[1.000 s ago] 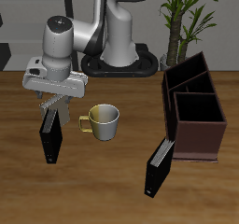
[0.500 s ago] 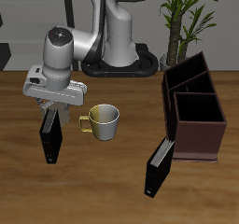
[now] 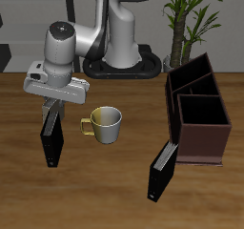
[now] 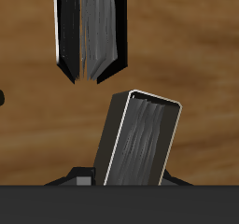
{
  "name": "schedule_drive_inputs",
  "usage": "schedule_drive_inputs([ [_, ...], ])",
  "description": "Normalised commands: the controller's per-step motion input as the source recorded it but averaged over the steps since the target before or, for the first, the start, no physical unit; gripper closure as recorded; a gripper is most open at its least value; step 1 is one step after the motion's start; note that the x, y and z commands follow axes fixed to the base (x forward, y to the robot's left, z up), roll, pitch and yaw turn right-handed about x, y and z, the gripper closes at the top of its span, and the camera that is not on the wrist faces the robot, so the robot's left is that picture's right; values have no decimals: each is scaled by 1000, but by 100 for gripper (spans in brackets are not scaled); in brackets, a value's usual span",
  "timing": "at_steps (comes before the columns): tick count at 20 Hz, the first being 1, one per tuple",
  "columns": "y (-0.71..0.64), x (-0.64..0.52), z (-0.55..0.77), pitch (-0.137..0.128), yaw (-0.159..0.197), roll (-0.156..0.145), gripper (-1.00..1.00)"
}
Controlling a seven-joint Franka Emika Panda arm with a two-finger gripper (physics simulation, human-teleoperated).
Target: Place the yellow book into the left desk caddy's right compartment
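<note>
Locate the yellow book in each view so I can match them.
Exterior view: the yellow book stands just under the gripper and looks dark here.
Wrist view: pale-edged, grey-covered and leaning.
Shared landmark: the black book next to it, nearer the table's front edge.

This place looks like a simulated study or office. A brown wooden table point(image 3: 122, 190) carries a dark maroon open-topped desk caddy with inner dividers point(image 3: 200, 114), a whitish-grey mug with a yellow handle point(image 3: 104, 125) and thin black upright books point(image 3: 162, 170). A green potted plant point(image 3: 189, 13) stands behind the table.
</note>
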Motion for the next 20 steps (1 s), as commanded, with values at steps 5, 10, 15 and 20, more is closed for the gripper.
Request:
schedule_drive_inputs([
  [5,152,-115,444,-52,-12,-7,100],
  [10,351,-224,618,-43,6,-12,100],
  [15,521,-18,587,-50,36,-6,100],
  [20,438,128,290,-6,3,-11,100],
])
